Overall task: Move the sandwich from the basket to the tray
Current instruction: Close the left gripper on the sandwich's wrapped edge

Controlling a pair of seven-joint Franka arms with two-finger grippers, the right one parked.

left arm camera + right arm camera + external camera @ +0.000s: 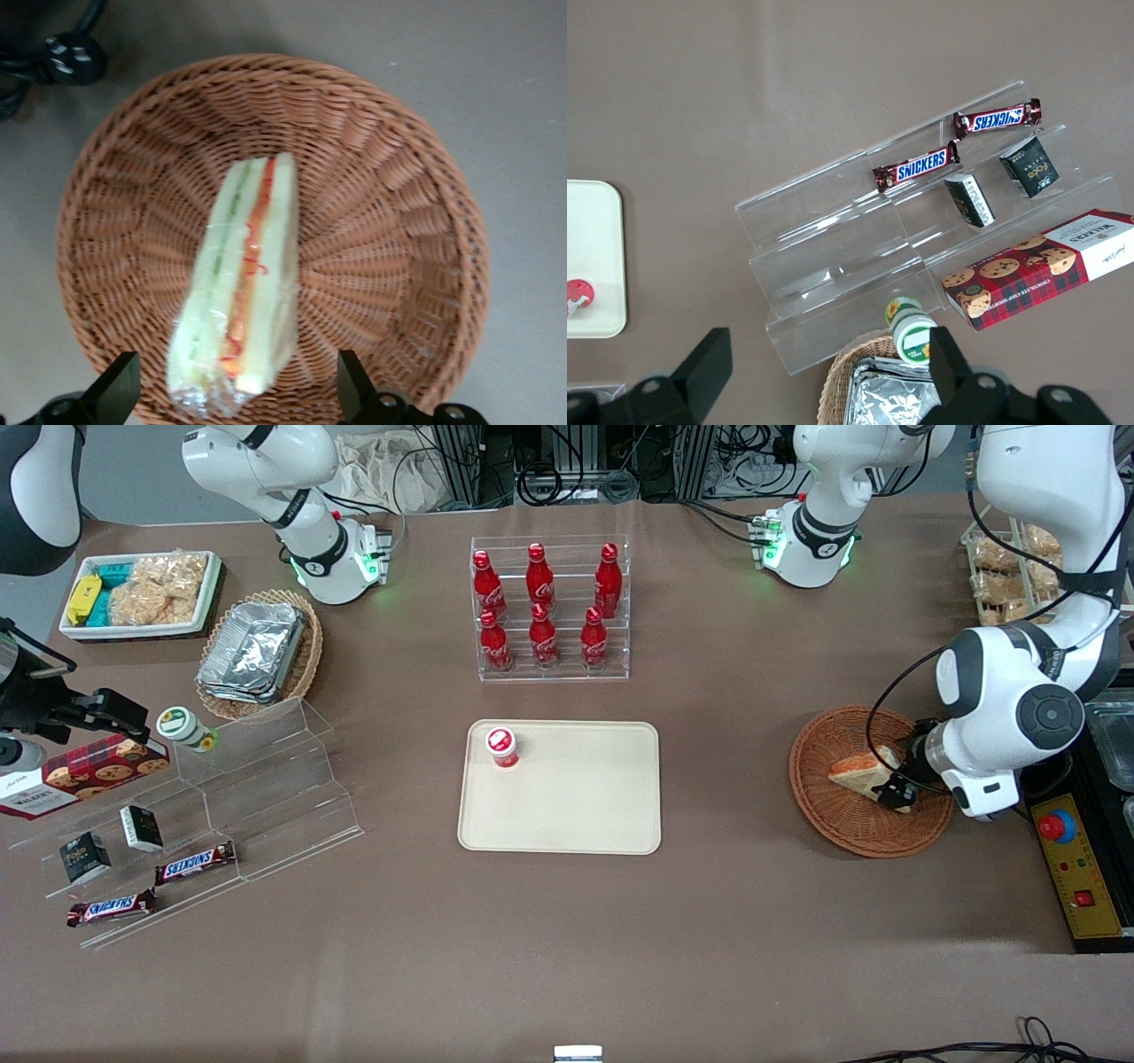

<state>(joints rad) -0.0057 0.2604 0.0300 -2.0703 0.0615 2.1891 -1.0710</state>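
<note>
1. Gripper (232, 391) is still well above the basket (819, 797), fingers spread wide, one on each side of the sandwich's wrapped end; nothing grasped yet.
2. Sandwich (244, 288) lies in the basket's middle on its side, filling edge facing up at the wrist camera, clear film around it.
3. Step in hand, by judgement: moving down to the sandwich. Fingers (115, 390) look aligned across the thin dimension, which is the right axis to squeeze.
4. Good execution likely needs a good deal more descent so the pads catch bread, not just loose film at the tip.
5. Close gently; soft bread will squash and slippery film may slide.
6. Lift straight up clear of the basket rim before travelling.
7. Tray (567, 815) is well apart, toward the table's middle; a red-capped bottle (502, 747) stands in one corner, so the bare area nearer the front camera looks safest.
</note>
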